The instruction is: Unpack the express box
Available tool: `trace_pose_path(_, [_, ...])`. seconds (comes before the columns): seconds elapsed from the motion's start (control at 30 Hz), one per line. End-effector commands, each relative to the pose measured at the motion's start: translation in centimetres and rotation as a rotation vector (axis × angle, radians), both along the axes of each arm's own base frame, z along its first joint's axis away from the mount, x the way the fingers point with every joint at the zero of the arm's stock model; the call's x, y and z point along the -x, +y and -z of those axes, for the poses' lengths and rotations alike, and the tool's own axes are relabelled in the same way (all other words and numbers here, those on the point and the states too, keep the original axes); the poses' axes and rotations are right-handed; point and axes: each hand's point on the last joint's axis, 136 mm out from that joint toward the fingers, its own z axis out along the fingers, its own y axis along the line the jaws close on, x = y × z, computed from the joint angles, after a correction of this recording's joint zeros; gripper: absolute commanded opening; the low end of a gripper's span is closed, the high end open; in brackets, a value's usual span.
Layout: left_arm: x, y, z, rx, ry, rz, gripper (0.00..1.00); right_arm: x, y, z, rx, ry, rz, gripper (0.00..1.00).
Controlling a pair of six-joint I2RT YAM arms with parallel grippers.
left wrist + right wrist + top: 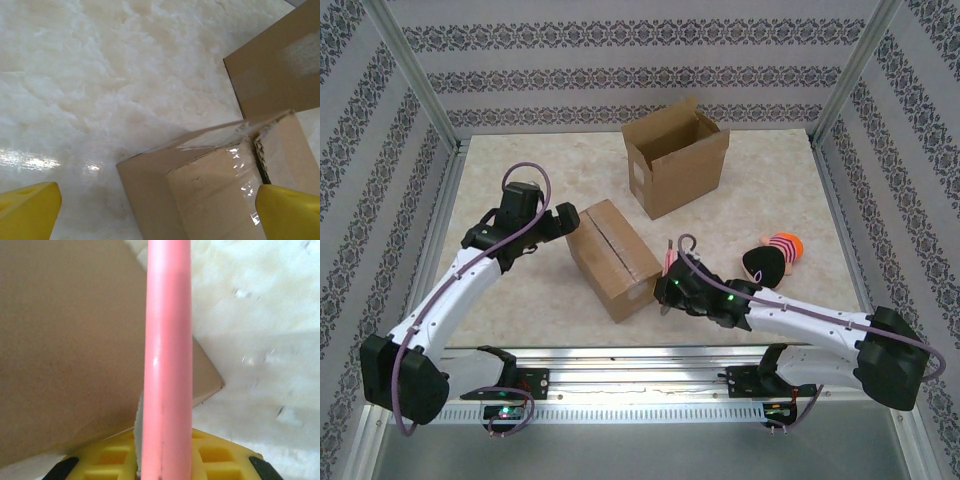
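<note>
Left gripper [563, 222]: released, jaws fully spread. In the left wrist view one upper corner of the sealed box [610, 258] lies directly ahead, between the two yellow fingertips [30, 210] but touching neither.

Sealed box: flat on the table between the two grippers. Its long axis runs from the left gripper's fingers toward the right gripper's, and the tape seam [618, 247] follows that axis along the top face.

Right gripper [666, 284]: clenched on a pink tool [668, 264], judged to be a cutter. The shaft projects straight ahead of the pads. In the right wrist view the box's end lies ahead and to the left of the shaft, its corner just behind it.

Governing relation: the tool-bearing right arm is at the box's near end, so a cut would run along the seam, away from this gripper and toward the left one.
</note>
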Motion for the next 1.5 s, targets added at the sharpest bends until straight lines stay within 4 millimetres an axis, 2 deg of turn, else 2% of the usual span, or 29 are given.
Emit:
trace_pose_path(0.0, [0.8, 0.0, 0.2, 0.022, 0.003, 0.013, 1.0, -2.2, 0.5, -1.0, -0.026, -0.041, -0.027, 0.0])
trace_pose_path(0.2, [1.2, -1.1, -0.6, 0.081, -0.055, 0.07, 1.0, -5.1, 0.9, -1.7, -0.019, -0.045, -0.046, 0.0])
trace_pose_path(0.33, [0.8, -1.9, -1.5, 0.081, -0.102, 0.134, 1.0, -6.0, 1.5, -1.8, -0.026, -0.044, -0.052, 0.0])
trace_pose_path(0.6, [-2.6, -0.7, -4.0, -0.101, -0.262, 0.156, 1.0, -5.9, 2.2, -1.3, -0.053, -0.023, -0.061, 0.0])
trace_pose_path(0.87, [-6.0, -2.2, -4.4, -0.168, -0.409, 0.243, 1.0, -5.4, 1.6, -0.9, -0.056, -0.017, -0.045, 0.0])
trace_pose_path(1.0, [-7.1, -2.5, -3.6, -0.209, -0.436, 0.278, 1.0, -5.4, 1.5, -0.8, -0.055, -0.016, -0.043, 0.0])
trace_pose_path(1.17, [-8.1, -3.0, -1.4, -0.225, -0.377, 0.309, 1.0, -5.8, 1.6, -0.7, -0.045, -0.017, -0.049, 0.0])
trace_pose_path(1.3, [-8.5, -3.2, 0.3, -0.226, -0.341, 0.317, 1.0, -6.8, 1.9, -1.0, -0.044, -0.023, -0.056, 0.0])
trace_pose_path(1.47, [-8.4, -3.2, 1.0, -0.22, -0.328, 0.317, 1.0, -8.5, 2.1, -1.5, -0.049, -0.029, -0.062, 0.0])
